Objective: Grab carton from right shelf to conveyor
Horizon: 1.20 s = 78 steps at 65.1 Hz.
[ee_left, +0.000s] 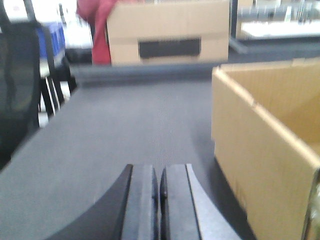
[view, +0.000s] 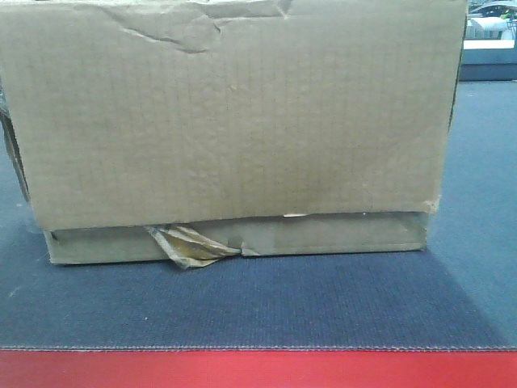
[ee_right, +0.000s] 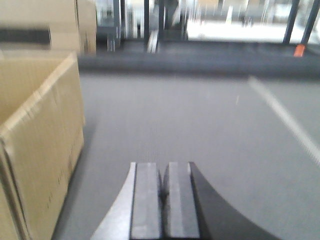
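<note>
Only front view shows carton (view: pixel 234 121) tape wad (view: pixel 190 245).

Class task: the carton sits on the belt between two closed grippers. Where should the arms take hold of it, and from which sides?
Press the carton's two end walls, one gripper from each side: it looks too wide for one jaw, and the left gripper and right gripper already flank it.

The carton (view: pixel 234 121), a wide plain brown corrugated box, sits upright on the conveyor (view: pixel 258 307). Its top edge is creased, and a ragged wad of yellowish tape (view: pixel 187 246) hangs at its base. The belt is dark blue-grey with a red edge strip (view: pixel 258 369).
</note>
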Each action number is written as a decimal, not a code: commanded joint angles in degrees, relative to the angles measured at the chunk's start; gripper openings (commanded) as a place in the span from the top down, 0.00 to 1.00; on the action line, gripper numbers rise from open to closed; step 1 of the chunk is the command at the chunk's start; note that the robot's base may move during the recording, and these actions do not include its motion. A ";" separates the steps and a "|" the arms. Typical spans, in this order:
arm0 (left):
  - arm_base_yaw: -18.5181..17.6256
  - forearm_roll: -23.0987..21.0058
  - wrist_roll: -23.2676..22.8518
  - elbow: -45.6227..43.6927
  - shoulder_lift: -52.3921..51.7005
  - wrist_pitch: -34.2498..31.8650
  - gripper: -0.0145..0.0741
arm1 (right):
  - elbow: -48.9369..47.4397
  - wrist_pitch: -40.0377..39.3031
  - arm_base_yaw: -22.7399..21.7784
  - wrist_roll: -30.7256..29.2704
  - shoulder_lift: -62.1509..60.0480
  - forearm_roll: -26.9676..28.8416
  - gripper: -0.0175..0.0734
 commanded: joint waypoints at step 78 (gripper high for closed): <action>4.76 -18.17 17.25 3.93 -6.04 -2.59 0.82 | 0.25 -0.93 -0.04 -0.43 -5.23 -0.26 0.89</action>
